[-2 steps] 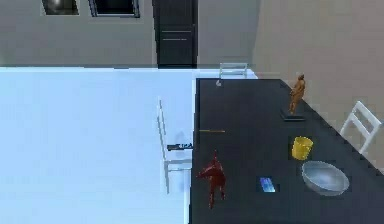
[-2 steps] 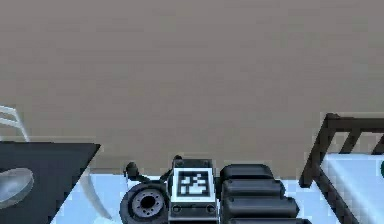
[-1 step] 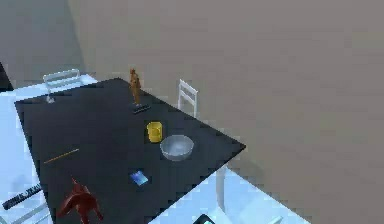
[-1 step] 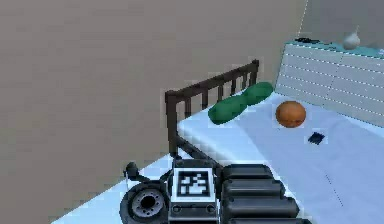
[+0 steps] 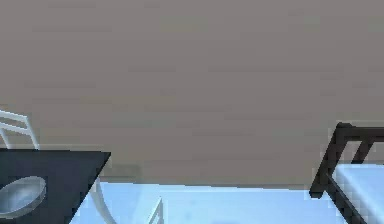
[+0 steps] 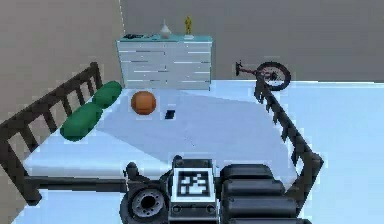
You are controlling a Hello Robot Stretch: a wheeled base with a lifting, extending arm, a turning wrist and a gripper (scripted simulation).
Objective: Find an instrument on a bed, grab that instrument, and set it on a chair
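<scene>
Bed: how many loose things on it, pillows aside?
2: an orange ball beside the green pillows, a small dark flat thing right of it. The arm may hide more.

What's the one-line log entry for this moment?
phase: search | bed: orange ball, small dark item, green pillows | ahead: dark table, grey bowl, white chair | held: cannot tell

Arm point(image 6: 252, 194) low at bottom edge, tool point(image 6: 147, 203) left of white marker point(image 6: 193, 182)
</scene>
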